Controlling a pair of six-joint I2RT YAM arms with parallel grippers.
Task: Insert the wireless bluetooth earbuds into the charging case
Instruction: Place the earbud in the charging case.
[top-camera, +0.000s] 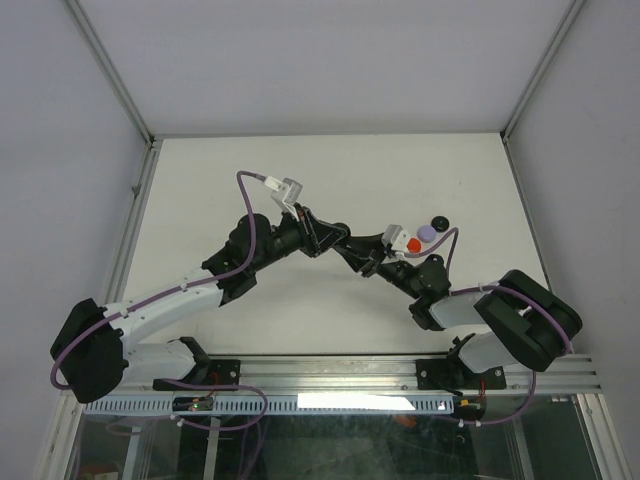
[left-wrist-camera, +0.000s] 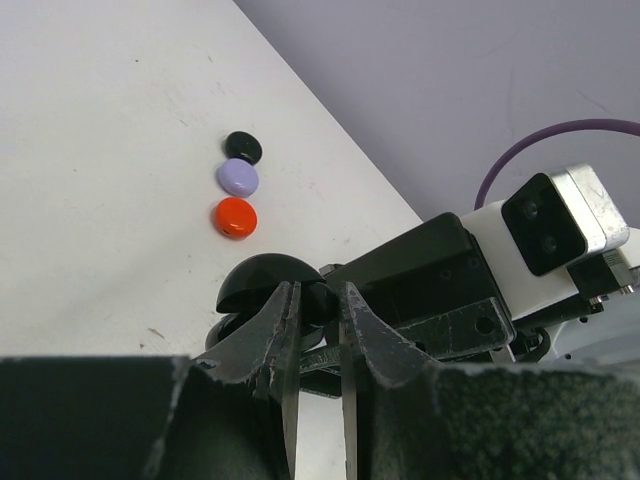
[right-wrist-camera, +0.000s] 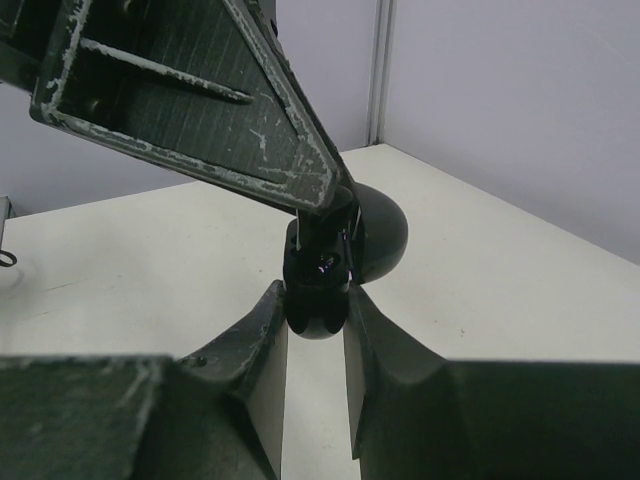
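White desk (top-camera: 300, 180) with grey walls around it, and both arms meet over its middle. The right end effector (right-wrist-camera: 313, 300) is clamped on the open black charging case (right-wrist-camera: 320, 318), whose lid stands raised. The left end effector (left-wrist-camera: 318, 300) is closed, its tips at the case's mouth, pinching what seems to be a black earbud (right-wrist-camera: 322, 262). Near them to the right, a black case (left-wrist-camera: 242, 147), a lavender case (left-wrist-camera: 238, 177) and a red case (left-wrist-camera: 235, 217) lie in a row.

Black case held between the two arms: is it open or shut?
Open: the black case shows its domed lid swung well back.
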